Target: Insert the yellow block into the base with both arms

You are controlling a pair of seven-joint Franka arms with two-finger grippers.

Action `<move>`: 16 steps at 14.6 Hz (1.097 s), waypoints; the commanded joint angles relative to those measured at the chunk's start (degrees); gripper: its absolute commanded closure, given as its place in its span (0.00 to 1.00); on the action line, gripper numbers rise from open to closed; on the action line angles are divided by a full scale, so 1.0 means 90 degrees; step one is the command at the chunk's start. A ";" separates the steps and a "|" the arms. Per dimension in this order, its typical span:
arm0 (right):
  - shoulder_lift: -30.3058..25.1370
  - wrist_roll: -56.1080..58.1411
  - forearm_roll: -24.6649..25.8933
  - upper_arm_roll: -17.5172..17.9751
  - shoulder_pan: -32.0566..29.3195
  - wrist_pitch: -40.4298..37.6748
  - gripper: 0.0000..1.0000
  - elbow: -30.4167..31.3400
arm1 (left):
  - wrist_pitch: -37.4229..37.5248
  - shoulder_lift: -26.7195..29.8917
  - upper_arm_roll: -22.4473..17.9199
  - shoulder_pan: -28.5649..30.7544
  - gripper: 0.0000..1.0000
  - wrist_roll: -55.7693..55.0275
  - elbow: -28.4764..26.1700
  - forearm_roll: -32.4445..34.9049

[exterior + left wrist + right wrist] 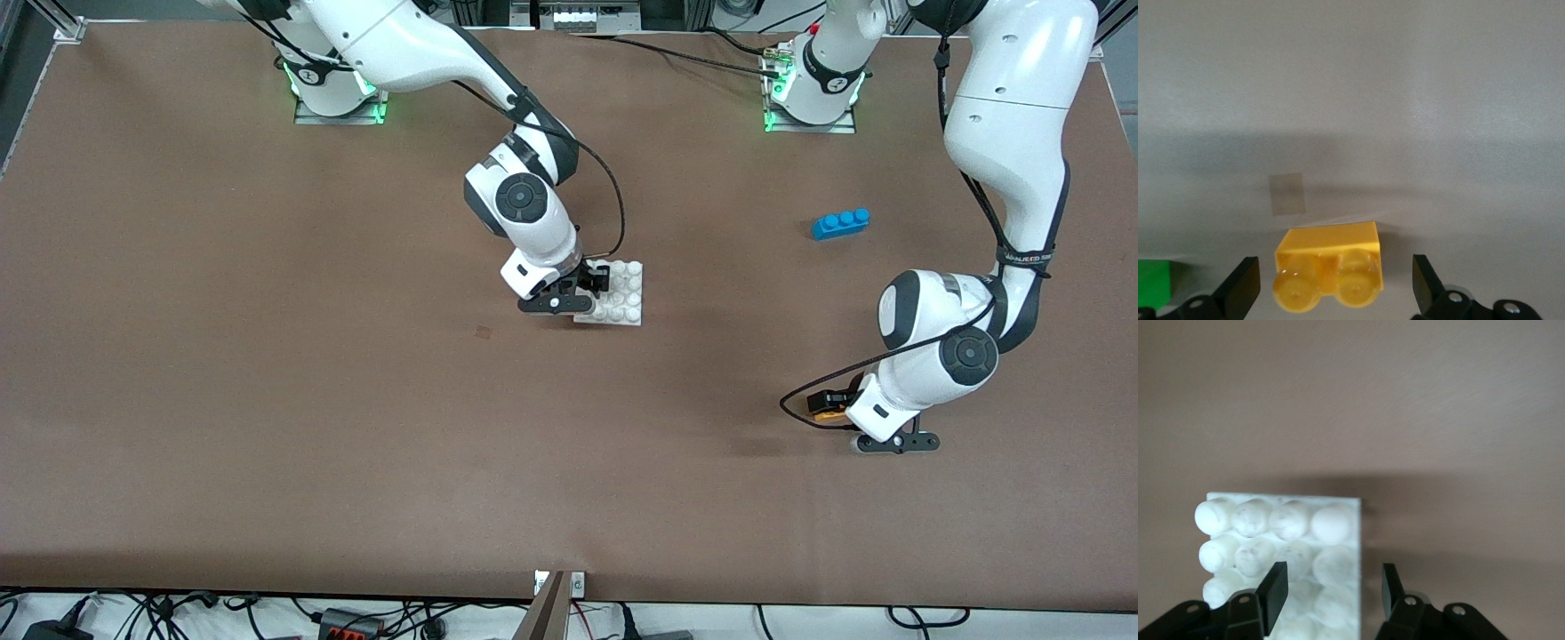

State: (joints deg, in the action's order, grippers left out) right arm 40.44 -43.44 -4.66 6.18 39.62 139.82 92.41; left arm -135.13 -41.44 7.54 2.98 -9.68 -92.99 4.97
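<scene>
The yellow block (1329, 267) lies on the table between the spread fingers of my left gripper (1333, 277), with a gap on each side. In the front view only its edge (829, 414) shows under the left gripper (831, 402), on the side facing the table's middle. The white base (620, 295) lies flat near the table's middle. My right gripper (594, 277) is low over one edge of it. In the right wrist view the gripper (1333, 583) is open and straddles the base's (1281, 540) edge: one finger over the studs, one outside.
A blue three-stud brick (841, 223) lies farther from the front camera than the left gripper. A green brick (1153, 283) sits beside the yellow block, at the edge of the left wrist view. A small square mark (1286, 193) is on the table.
</scene>
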 commanded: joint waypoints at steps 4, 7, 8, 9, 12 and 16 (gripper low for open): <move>-0.1640 0.0664 0.0829 -0.0754 -0.0125 -0.2571 0.29 0.0132 | -0.0054 -0.0122 -0.0027 -0.0029 0.00 -0.0126 0.0147 0.0171; -0.2441 0.1913 0.0840 -0.1330 -0.0358 -0.3920 0.22 0.0132 | -0.0054 -0.0152 -0.0027 -0.0029 0.00 -0.0116 0.0147 0.0171; -0.2636 0.2274 0.0840 -0.1428 -0.0534 -0.4233 0.17 0.0132 | -0.0054 -0.0152 -0.0027 -0.0029 0.00 -0.0107 0.0147 0.0171; -0.2870 0.2684 0.0840 -0.1449 -0.0787 -0.4517 0.09 0.0132 | -0.0054 -0.0152 -0.0027 -0.0019 0.00 -0.0107 0.0147 0.0171; -0.3350 0.3692 0.0801 -0.1449 -0.1461 -0.5065 0.00 0.0123 | -0.0054 -0.0162 -0.0027 -0.0029 0.00 -0.0107 0.0147 0.0171; -0.3859 0.4162 0.0801 -0.1672 -0.1882 -0.6118 0.00 -0.0033 | -0.0054 -0.0191 -0.0027 -0.0029 0.11 -0.0058 0.0147 0.0171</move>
State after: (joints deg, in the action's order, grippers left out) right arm 8.00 -7.99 2.21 -8.23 23.72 88.85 91.89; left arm -135.49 -42.19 7.44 2.92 -9.80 -92.96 4.97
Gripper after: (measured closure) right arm 0.000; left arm 0.040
